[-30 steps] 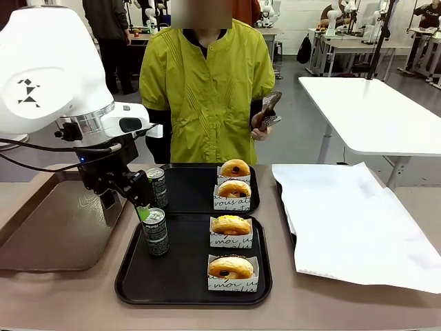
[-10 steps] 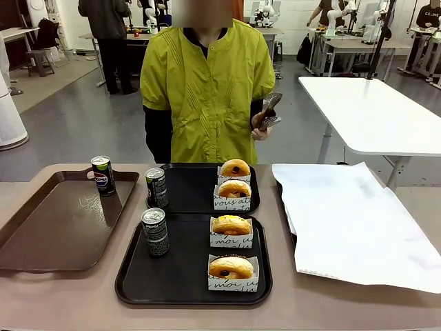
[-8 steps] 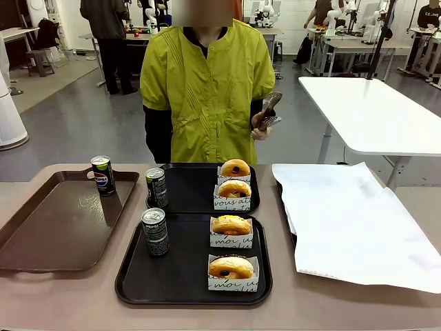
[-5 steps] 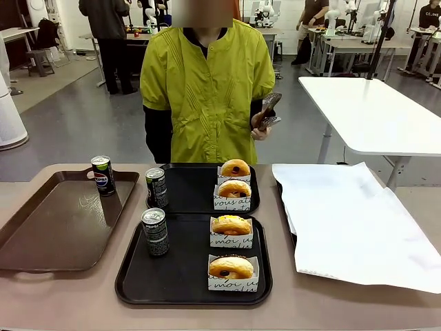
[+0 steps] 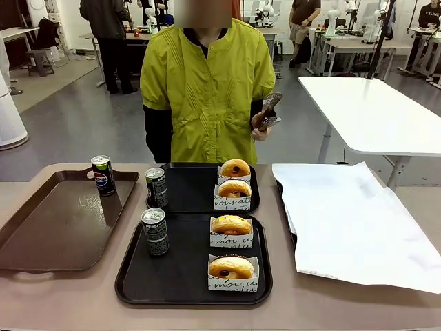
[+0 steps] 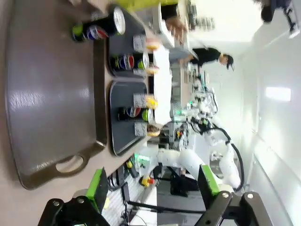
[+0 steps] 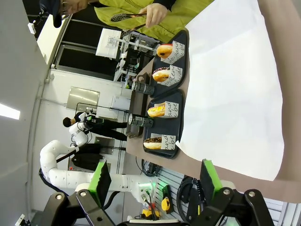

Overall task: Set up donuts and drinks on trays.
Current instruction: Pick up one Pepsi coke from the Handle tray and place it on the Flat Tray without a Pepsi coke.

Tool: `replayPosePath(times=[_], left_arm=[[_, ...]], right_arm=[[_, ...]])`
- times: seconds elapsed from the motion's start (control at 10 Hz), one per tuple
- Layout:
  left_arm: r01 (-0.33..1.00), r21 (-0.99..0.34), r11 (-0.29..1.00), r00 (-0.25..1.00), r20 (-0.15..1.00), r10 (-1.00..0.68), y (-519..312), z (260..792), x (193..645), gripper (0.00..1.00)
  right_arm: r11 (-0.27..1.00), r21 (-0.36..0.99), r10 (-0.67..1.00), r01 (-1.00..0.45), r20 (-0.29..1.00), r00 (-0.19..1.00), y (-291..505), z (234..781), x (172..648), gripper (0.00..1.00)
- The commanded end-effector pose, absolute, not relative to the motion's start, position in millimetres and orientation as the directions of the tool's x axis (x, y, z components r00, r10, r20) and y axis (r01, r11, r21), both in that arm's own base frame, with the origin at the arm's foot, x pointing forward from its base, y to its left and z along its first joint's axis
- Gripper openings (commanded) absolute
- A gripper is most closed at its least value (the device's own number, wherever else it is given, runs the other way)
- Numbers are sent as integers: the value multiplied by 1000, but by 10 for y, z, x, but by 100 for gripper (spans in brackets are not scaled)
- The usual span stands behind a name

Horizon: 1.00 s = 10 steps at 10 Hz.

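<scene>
Workshop floor behind, other tables and people farther off; up front a tan counter (image 5: pixel 62 303) shared with a person in a yellow-green smock who holds tongs (image 5: pixel 269 110) at chest height, off the counter — probably waiting.

Two black trays sit touching, one behind the other. Near tray (image 5: pixel 179 286): one can (image 5: pixel 155 232) upright at its left side, two boxed donuts (image 5: pixel 231 230) (image 5: pixel 231 272) in a column at the right. Far tray (image 5: pixel 189 200): same layout, can (image 5: pixel 156 187) left, two boxed donuts (image 5: pixel 235 172) (image 5: pixel 234 194) right. Drinks left, food right on both — reads as a matched serving layout, kept apart so nothing tips into the boxes.

Third can (image 5: pixel 103 174) stands upright in the far corner of the brown tray (image 5: pixel 48 241) to the left; looks like the supply tray, with a spare left over. White paper sheet (image 5: pixel 351 221) covers whatever lies to the right.

Left pincer (image 6: pixel 153 193): fingers spread wide, nothing between them, high and clear of the counter, looking across the brown tray. Right pincer (image 7: pixel 155 181): also spread, empty, clear above the paper side.

My read: both trays carry a full set, so the setup looks done or close to it. The only open question is the spare can.
</scene>
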<state>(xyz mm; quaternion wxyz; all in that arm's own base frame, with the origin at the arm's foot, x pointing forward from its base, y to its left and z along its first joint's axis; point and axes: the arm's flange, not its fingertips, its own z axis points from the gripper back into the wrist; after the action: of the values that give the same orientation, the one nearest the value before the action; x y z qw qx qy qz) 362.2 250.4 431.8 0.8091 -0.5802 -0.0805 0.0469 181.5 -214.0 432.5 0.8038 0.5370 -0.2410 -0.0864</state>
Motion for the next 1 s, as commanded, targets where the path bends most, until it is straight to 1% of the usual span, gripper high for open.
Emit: replayPosePath(times=[0.0,0.9], left_arm=[[8,-951,309,989,54,139,2471,4290,3596,100],[8,-951,309,989,54,139,2471,4290,3596,100]], right_arm=[[401,905,-397,-146,315,862,-2141,4332,1832,100],[401,905,-397,-146,315,862,-2141,4332,1832,100]])
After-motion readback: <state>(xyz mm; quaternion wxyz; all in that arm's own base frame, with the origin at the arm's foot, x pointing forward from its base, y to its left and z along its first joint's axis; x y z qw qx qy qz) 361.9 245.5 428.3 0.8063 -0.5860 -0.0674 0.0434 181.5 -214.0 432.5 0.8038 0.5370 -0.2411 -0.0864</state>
